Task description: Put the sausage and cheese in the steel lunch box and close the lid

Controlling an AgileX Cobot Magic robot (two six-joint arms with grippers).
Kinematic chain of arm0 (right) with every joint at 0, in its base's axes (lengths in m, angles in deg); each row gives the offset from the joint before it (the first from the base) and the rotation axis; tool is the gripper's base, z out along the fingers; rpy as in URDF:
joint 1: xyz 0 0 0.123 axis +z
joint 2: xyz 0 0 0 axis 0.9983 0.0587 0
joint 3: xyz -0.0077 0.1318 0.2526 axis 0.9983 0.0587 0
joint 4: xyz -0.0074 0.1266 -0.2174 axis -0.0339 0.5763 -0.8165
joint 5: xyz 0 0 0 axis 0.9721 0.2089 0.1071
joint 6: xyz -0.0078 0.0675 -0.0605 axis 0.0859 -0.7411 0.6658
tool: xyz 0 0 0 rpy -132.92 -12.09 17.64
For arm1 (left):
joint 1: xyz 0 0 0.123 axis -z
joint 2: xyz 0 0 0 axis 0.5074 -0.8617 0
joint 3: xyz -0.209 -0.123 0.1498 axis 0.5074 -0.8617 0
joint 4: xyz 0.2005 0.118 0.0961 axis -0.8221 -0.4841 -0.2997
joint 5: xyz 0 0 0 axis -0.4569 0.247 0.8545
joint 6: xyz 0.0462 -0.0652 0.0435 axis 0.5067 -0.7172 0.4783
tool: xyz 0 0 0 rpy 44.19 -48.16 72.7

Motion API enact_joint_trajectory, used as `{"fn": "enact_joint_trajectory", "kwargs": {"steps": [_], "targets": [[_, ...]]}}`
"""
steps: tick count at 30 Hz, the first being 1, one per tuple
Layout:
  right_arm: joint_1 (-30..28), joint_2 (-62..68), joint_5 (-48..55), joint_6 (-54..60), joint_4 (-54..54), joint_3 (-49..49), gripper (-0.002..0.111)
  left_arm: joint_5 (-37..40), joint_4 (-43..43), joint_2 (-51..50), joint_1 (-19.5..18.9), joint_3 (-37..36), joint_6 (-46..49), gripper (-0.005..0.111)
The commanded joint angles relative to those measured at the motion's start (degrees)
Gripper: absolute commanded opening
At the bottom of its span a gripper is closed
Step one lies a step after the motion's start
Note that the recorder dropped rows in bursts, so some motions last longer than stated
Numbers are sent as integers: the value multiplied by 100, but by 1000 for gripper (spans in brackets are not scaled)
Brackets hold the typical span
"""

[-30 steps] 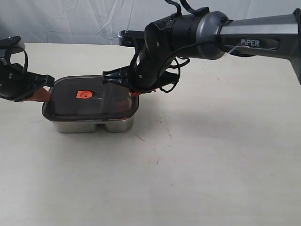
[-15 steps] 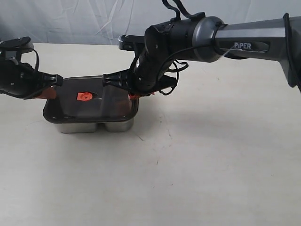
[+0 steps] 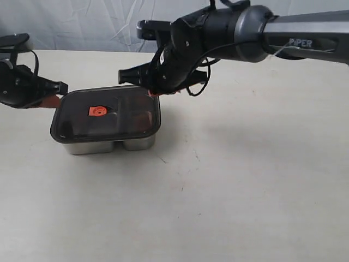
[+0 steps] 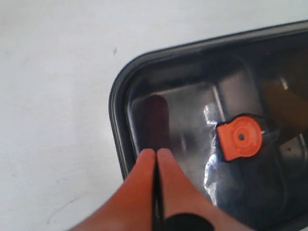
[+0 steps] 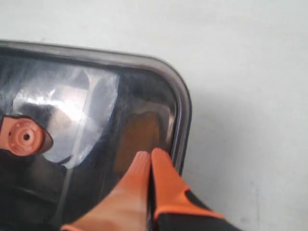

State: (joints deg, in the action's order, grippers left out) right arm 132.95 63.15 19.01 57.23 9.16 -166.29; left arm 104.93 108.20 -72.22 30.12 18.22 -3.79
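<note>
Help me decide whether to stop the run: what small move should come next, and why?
Probably lift both arms clear. The lid looks seated level on the steel lunch box, and the left gripper and right gripper, both shut, hover at its ends holding nothing.

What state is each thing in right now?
lid: closed, lying flat on the steel lunch box.
steel lunch box: upright, covered.
sausage: inside, dimly visible through lid.
cheese: inside, dimly visible through lid.
left gripper: shut, empty.
right gripper: shut, empty.
</note>
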Motion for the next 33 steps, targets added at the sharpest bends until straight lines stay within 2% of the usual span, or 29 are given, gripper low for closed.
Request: {"fn": "enact_joint_trajectory", "kwargs": {"steps": [1, 12, 17, 21, 24, 29, 33], "targets": [[-100, -441, -51, -224, -529, 10, -1, -14, -16, 703, 55, -30, 14, 0], [-124, -392, -38, -200, -739, 10, -1, 4, -148, 1694, 55, -43, 1, 0], [-124, -255, -391, -171, -748, 22, -1, 168, -201, 2202, 55, -58, 12, 0], [-124, -255, -146, -199, -709, 22, -1, 249, -163, 2609, 55, -399, 12, 0], [-124, -445, -72, -646, -1187, 118, -1, 260, -114, 3018, 55, -758, 12, 0], [-139, -1287, -121, -1167, -1837, 1060, -1, -191, 49, 4057, 55, -1536, -1, 0], [-162, -2291, -856, -1143, -1837, 2249, -1, -281, 1, 5111, 55, -1845, -1, 0]]}}
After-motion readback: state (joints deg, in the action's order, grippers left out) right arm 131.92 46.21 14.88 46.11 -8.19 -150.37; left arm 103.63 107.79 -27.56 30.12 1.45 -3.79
